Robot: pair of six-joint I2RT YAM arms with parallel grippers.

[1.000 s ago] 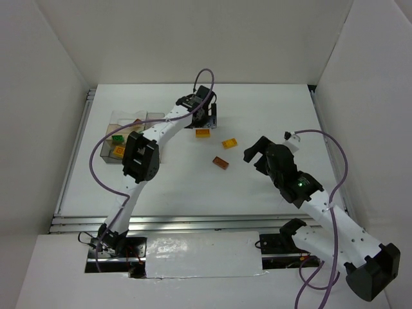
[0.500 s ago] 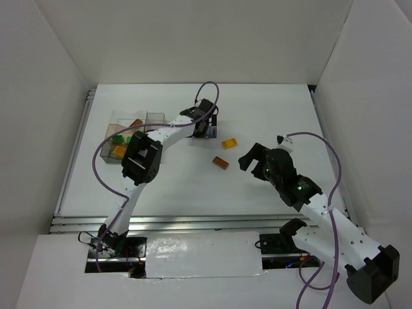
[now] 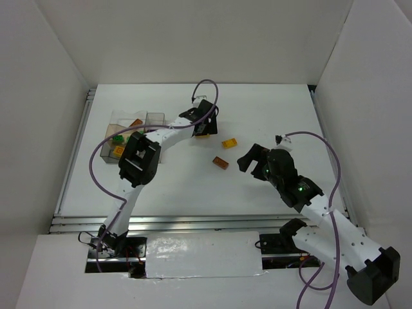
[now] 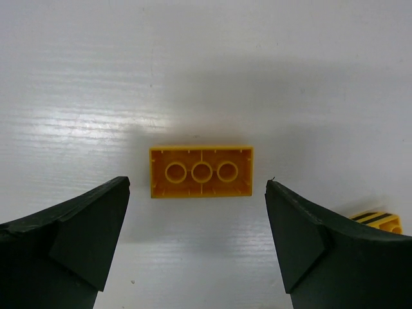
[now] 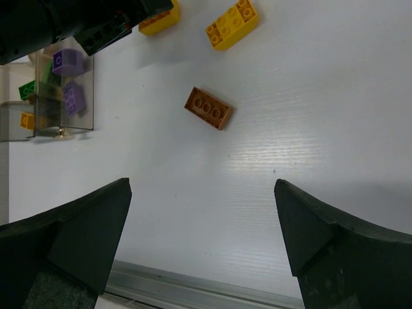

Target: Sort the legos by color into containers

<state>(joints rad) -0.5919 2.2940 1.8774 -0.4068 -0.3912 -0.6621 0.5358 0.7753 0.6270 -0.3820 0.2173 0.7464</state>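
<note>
hovering over the white table (image 3: 270, 109), the left gripper (image 4: 197, 183) has its jaws spread wide and grips nothing. a yellow-orange rectangular plastic brick (image 4: 201, 171) lies upside down on the table between the two fingers, its hollow side with three round tubes facing up, and touches neither finger.

the right gripper (image 5: 199, 187) is also wide open with nothing in it. it hangs above the table, with a small brown-orange brick (image 5: 207, 107) lying flat a little beyond its fingertips. a yellow studded brick (image 5: 232, 24) sits farther on, apart from the brown-orange one.

at the left side of the table stand the clear plastic bins (image 3: 154, 116), joined side by side. through their walls show two purple bricks (image 5: 66, 61), a green brick (image 3: 118, 138), a yellow brick (image 3: 119, 150) and an orange-brown brick (image 3: 136, 122).
</note>
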